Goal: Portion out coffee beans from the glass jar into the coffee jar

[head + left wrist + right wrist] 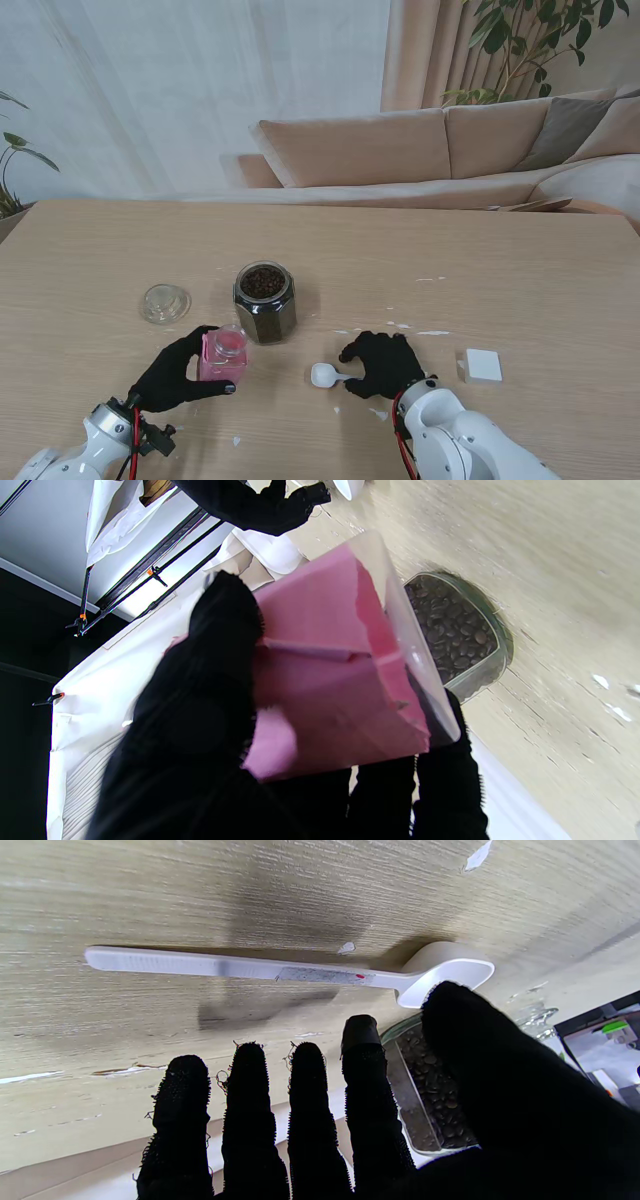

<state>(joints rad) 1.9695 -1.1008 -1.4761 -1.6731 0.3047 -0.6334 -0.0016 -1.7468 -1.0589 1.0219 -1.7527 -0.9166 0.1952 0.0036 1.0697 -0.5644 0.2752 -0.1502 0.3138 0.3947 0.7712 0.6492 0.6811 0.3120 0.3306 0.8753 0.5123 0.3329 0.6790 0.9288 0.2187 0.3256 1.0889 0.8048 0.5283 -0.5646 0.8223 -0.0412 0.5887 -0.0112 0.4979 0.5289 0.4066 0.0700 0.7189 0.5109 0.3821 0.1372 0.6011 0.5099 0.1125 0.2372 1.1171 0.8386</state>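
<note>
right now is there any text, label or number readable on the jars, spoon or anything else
None can be read.
white spoon: a grey strip with a red dot on the handle, no legible characters.
pink-lined jar in the left hand: plain pink, no print.
glass jar: no label visible.

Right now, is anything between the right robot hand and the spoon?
Nothing visible. The right robot hand hangs open just beside the spoon, which lies bare on the table; the glass jar stands off to its left.

robot hand spread beside white spoon
</note>
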